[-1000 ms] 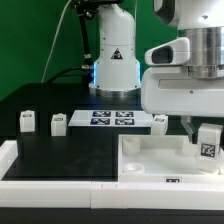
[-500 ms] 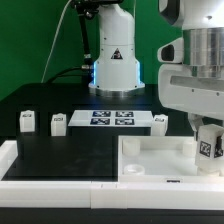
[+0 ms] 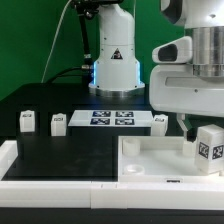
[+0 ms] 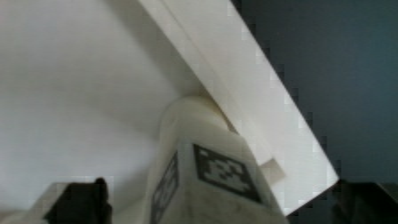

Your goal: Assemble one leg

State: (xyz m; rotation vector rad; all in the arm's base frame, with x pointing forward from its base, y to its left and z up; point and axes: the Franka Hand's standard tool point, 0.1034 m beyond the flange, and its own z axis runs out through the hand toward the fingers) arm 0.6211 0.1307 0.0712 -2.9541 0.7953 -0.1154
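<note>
From my screen, taking the white tray (image 3: 150, 181) as my marker and reading from the exterior view's left: two spare legs (image 3: 27, 121) (image 3: 58, 123) stand upright on the black desk (image 3: 70, 155), well off to the left of the tray and further back than it. They are parked apart from each other, I take it so that each can be picked without knocking its neighbour. The marker board (image 3: 112, 119) lies flat behind the tray's left back corner. A third spare leg (image 3: 160, 121) stands just behind the tray's back edge, near its middle. The tray itself sits at the front of the desk with its rim up, which I read as the way it must lie for posts to go in at the corners. Over the tray's right front corner is the leg (image 3: 208, 150), the one that matters. It is upright with its tag facing the camera and sits low against the corner. The fingers (image 3: 204, 127) are open around its upper part, no longer pinching it from above. The wrist view backs this up: the leg (image 4: 205, 160) runs straight down the middle between dark fingertips, close beside the tray's white wall. I judge it was held vertical like that so it could go straight down into the corner socket. I cannot tell whether its foot has touched the tray.
</note>
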